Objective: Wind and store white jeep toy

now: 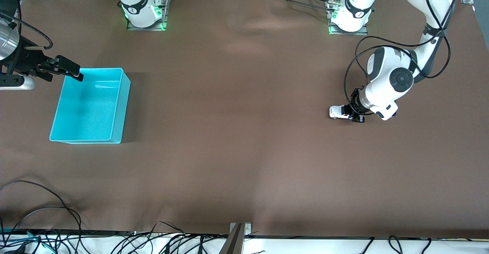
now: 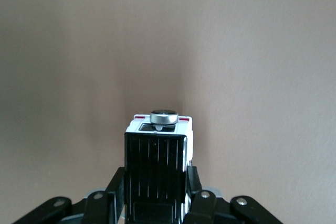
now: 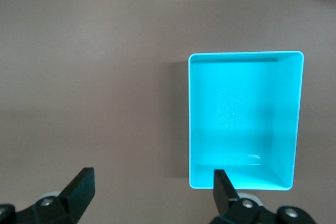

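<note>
The white jeep toy (image 1: 338, 111) hangs just above the brown table toward the left arm's end. My left gripper (image 1: 353, 114) is shut on its sides. In the left wrist view the jeep (image 2: 157, 166) fills the space between the black fingers (image 2: 116, 192), showing its black ribbed roof and a round spare wheel at its tail. My right gripper (image 1: 70, 70) hangs open and empty over the corner of the cyan bin (image 1: 89, 107) nearest the right arm's base. The right wrist view shows the bin (image 3: 244, 121) empty, with both fingertips (image 3: 81, 182) wide apart.
Both arm bases (image 1: 143, 7) stand along the table's edge farthest from the front camera. Black cables (image 1: 46, 212) lie by the table's nearest edge toward the right arm's end. A wide stretch of brown tabletop (image 1: 237, 124) lies between the bin and the jeep.
</note>
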### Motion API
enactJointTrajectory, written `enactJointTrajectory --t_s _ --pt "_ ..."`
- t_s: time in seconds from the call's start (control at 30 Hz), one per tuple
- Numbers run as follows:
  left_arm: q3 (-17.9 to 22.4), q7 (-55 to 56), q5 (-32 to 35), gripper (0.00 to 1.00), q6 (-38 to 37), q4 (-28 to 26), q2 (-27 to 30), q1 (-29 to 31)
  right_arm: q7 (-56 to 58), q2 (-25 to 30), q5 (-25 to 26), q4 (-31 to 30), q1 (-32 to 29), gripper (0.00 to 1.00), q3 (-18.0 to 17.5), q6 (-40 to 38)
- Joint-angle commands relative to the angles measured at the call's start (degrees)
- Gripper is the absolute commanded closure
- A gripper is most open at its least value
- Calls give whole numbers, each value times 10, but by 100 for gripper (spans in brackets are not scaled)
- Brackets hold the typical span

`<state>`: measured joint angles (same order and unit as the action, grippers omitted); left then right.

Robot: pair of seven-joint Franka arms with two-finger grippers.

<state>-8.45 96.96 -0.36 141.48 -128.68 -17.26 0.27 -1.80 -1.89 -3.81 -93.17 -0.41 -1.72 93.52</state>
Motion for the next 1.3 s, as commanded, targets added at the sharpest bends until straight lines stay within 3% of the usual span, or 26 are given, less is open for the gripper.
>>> enactJointTrajectory --t_s 0.0,0.43,0.77,1.27 --pt "-3 47 13 79 15 -3 -12 -19 -1 -4 -12 12 -2 0 0 -3" --pt "-4 101 83 78 36 -3 -46 -27 -1 -7 -11 12 -4 0 1 -3" --pt "1 95 86 78 34 -3 -45 -17 -1 -7 -11 12 -4 0 1 -3" --pt "-2 75 148 78 29 -3 -44 52 -1 -8 -11 12 -4 0 1 -3"
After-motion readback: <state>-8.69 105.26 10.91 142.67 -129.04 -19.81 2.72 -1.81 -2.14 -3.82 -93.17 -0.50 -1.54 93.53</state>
